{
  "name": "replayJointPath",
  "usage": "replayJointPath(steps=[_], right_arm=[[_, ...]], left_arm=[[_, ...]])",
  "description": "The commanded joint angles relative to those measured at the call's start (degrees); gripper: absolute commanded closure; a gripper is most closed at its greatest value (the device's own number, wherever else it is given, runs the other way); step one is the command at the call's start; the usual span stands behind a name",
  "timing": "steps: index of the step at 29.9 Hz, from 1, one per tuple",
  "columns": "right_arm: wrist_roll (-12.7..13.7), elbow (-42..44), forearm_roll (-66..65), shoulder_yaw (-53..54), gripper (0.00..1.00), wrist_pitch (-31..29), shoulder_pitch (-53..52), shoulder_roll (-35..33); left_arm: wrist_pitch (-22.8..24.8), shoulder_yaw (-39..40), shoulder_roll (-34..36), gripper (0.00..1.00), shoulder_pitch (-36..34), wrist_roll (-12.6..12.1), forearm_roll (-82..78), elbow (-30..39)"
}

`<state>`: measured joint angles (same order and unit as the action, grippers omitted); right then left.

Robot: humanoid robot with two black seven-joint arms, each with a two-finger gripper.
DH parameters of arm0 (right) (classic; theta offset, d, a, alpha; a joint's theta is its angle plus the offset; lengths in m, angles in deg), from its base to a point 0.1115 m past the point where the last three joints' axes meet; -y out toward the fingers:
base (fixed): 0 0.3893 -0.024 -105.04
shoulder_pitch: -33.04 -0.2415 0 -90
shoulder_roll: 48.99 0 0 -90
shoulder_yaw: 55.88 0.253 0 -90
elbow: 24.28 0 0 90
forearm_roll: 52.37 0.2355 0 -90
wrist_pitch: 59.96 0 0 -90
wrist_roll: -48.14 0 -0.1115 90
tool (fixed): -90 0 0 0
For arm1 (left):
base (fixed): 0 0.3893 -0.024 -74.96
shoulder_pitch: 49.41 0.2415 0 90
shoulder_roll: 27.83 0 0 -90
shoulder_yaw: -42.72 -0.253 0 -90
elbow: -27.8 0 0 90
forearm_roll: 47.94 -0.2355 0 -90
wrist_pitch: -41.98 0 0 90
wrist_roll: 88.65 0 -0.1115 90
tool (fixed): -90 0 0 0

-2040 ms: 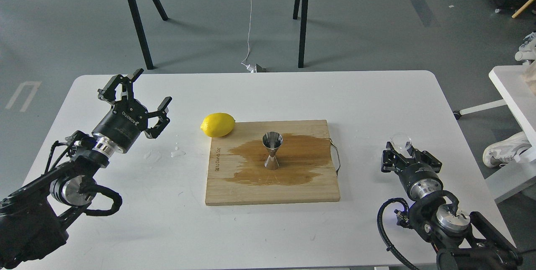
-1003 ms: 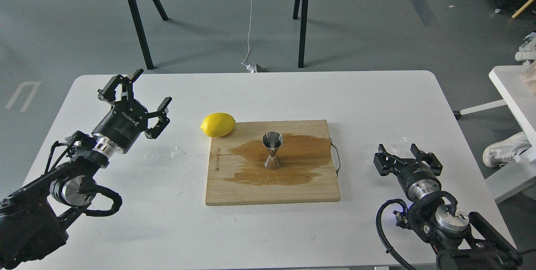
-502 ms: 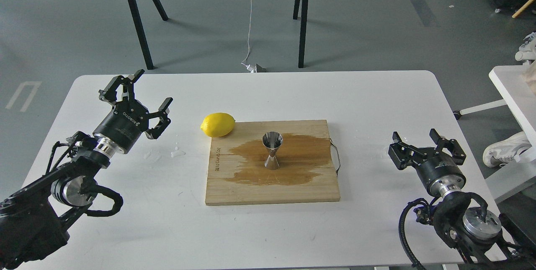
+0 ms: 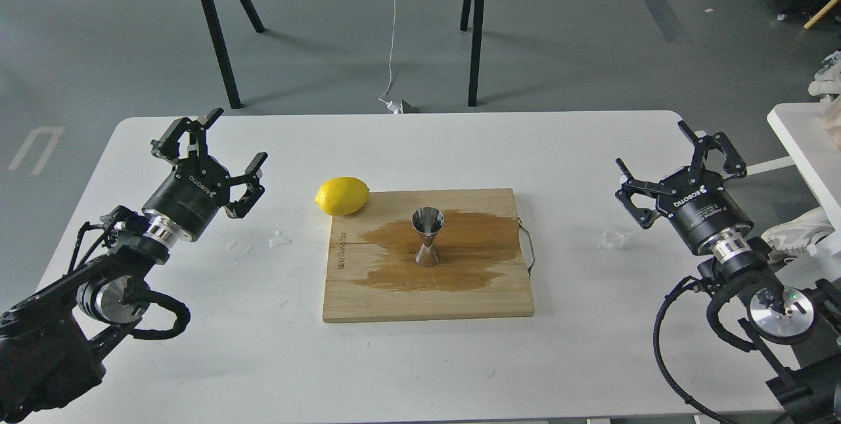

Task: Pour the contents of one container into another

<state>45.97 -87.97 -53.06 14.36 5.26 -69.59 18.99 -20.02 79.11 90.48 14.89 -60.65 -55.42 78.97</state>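
Both pincers spread wide, left gripper [image 4: 209,151] and right gripper [image 4: 680,160] holding nothing. Glass cup [image 4: 612,236] near table's [image 4: 407,148] right edge; jigger [image 4: 427,237] upright on wet board [image 4: 368,292]. Risk: knocking cup off.

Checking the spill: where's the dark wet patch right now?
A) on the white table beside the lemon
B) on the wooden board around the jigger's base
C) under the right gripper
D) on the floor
B: the brown wet patch spreads over the wooden board, surrounding the foot of the upright jigger.
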Motion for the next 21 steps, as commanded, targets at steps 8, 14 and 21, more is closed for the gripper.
replayJointPath(steps=[8,14,21], right_arm=[[-0.4,20.7,-1.1,-5.4,0.03,-3.2,-12.1,-0.2],[-0.6,21.3,-0.5,-4.5,0.03,-3.2,-12.2,2.1],[-2.1,21.9,0.0,-3.5,0.03,-3.2,-12.4,2.1]], left_arm=[[0.0,0.1,1.7,0.05,-0.9,0.0,-3.7,0.0],[0.0,0.3,1.7,0.05,-2.5,0.0,-3.6,0.0],[0.0,0.2,1.5,0.05,-2.5,0.0,-3.7,0.0]])
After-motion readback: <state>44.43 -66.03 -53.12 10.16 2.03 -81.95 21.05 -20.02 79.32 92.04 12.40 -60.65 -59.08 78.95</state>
